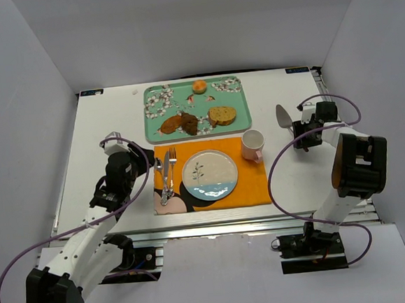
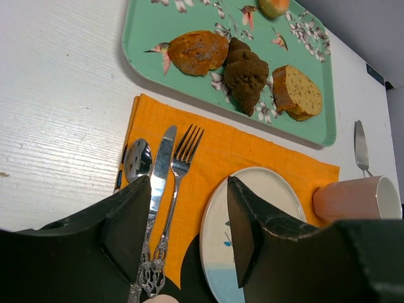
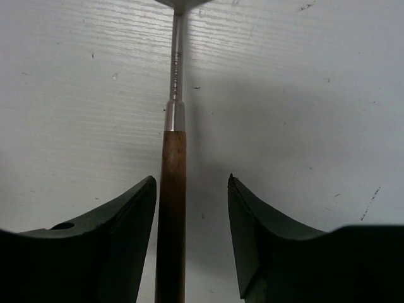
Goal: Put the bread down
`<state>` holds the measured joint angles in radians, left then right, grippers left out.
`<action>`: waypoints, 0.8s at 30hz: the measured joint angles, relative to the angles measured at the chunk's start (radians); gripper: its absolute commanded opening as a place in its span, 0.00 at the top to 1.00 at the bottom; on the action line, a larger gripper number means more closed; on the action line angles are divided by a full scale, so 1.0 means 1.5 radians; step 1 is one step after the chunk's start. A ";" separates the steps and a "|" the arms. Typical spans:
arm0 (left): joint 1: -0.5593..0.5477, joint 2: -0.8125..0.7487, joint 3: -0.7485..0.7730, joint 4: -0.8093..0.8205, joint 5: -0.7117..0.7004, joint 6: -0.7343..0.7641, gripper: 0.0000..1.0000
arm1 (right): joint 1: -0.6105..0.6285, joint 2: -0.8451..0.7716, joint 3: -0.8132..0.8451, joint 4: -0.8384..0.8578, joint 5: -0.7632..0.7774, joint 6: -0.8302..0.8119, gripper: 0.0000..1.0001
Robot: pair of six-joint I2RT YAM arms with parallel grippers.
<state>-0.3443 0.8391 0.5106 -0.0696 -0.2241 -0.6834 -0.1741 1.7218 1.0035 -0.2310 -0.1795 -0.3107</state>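
Observation:
The bread, a small round golden-orange bun, sits at the far edge of the green floral tray; only its lower part shows at the top of the left wrist view. The white plate lies empty on the orange placemat. My left gripper is open and empty, well above the placemat's left side, with cutlery and the plate's rim seen between its fingers. My right gripper is open at the right, its fingers either side of a server's wooden handle.
A pink mug stands at the placemat's far right corner. A spoon, knife and fork lie left of the plate. The tray also holds a tan bread slice and dark brown pieces. The server's metal blade lies right of the mug.

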 measured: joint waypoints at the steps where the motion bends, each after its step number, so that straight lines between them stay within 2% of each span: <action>1: 0.000 0.002 -0.003 0.002 0.000 -0.002 0.39 | 0.000 0.001 -0.003 0.003 0.005 0.005 0.62; 3: 0.000 0.002 -0.009 0.002 0.001 -0.004 0.39 | 0.000 0.001 -0.010 0.015 0.012 0.012 0.77; 4: 0.000 0.002 -0.010 0.002 0.002 -0.004 0.39 | 0.000 0.001 -0.013 0.018 0.015 0.013 0.89; 6: 0.000 0.004 -0.010 0.003 0.002 -0.005 0.39 | 0.001 0.001 -0.017 0.022 0.018 0.026 0.99; 12: 0.000 0.008 -0.010 0.007 0.003 -0.006 0.39 | 0.001 -0.004 -0.016 0.017 0.017 0.032 1.00; 16: 0.000 0.008 -0.010 0.007 0.003 -0.006 0.39 | 0.016 -0.032 0.017 -0.025 0.009 -0.009 1.00; 19: 0.000 0.008 -0.010 0.007 0.003 -0.006 0.39 | 0.061 -0.048 0.093 -0.066 -0.001 -0.083 1.00; 21: 0.000 0.010 -0.010 0.007 0.003 -0.006 0.39 | 0.115 -0.048 0.184 -0.089 0.002 -0.151 1.00; 24: 0.000 0.015 -0.010 0.007 0.003 -0.005 0.39 | 0.192 -0.031 0.290 -0.110 -0.003 -0.185 1.00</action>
<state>-0.3443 0.8619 0.4961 -0.0593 -0.2199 -0.6914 0.1143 1.6756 1.4391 -0.3954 -0.1837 -0.5888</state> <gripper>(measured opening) 0.612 0.223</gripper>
